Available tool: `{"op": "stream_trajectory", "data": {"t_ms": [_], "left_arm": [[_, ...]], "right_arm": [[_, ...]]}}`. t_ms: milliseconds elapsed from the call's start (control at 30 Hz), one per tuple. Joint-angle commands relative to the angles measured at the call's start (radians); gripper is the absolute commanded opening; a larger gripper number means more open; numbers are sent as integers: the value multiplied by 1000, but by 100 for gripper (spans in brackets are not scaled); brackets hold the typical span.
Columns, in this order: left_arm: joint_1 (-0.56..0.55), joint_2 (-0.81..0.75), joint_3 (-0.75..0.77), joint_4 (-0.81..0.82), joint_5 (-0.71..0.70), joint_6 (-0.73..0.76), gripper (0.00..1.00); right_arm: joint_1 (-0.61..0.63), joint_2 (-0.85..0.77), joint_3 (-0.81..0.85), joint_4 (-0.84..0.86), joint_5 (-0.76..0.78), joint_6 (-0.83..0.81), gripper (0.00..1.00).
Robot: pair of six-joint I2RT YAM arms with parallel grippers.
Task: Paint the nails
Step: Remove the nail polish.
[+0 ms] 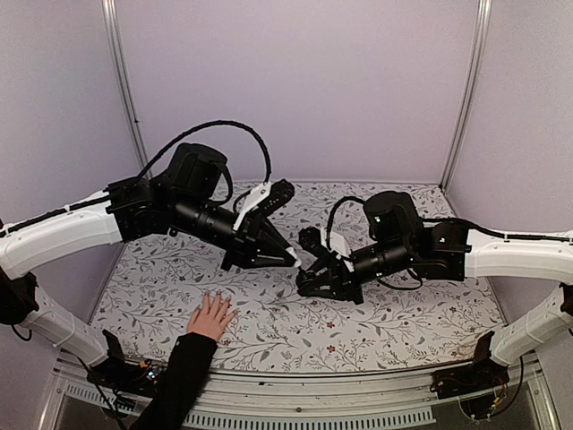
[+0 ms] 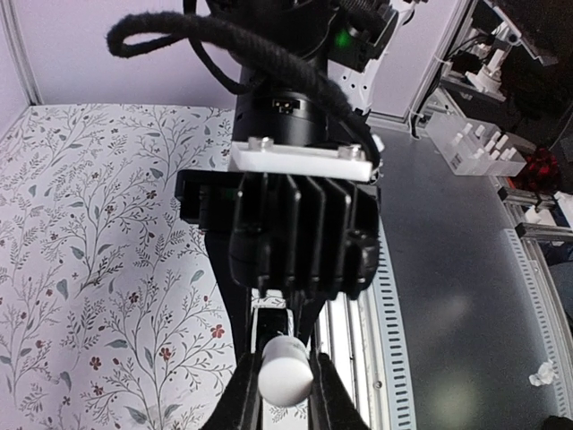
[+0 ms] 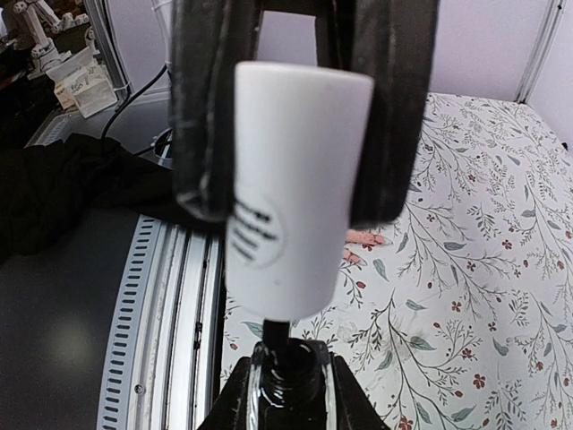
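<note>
Nails [image 1: 217, 299] on the spread hand [image 1: 211, 317] at the table's [image 1: 403, 331] 7 o'clock look tiny, hard, skin-edged, so brush them lightly and never grip; your left gripper [image 1: 288, 258] clamps the white cap [image 3: 295, 179], your right gripper [image 1: 307, 271] the bottle [image 3: 288, 390].

A white cloth [image 1: 295, 336] printed with grey leafy sprigs and small red flowers is spread flat over the table [image 1: 376, 383]. It is enclosed by pale lilac walls [image 1: 295, 81], joined at the back corners by metal posts [image 1: 124, 90]. A slotted grey rail [image 1: 295, 419] is fixed along the near edge. White plastic parts [image 2: 474, 148] are seen beyond it
</note>
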Motion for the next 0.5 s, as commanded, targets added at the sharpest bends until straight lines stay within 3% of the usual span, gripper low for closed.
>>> {"op": "stream_trajectory", "data": {"t_ms": [0, 467], "left_arm": [[-17, 1, 25, -2, 44, 13, 0], [2, -42, 9, 33, 7, -12, 0]], "right_arm": [[7, -1, 33, 8, 10, -9, 0], [7, -4, 19, 16, 13, -7, 0]]}}
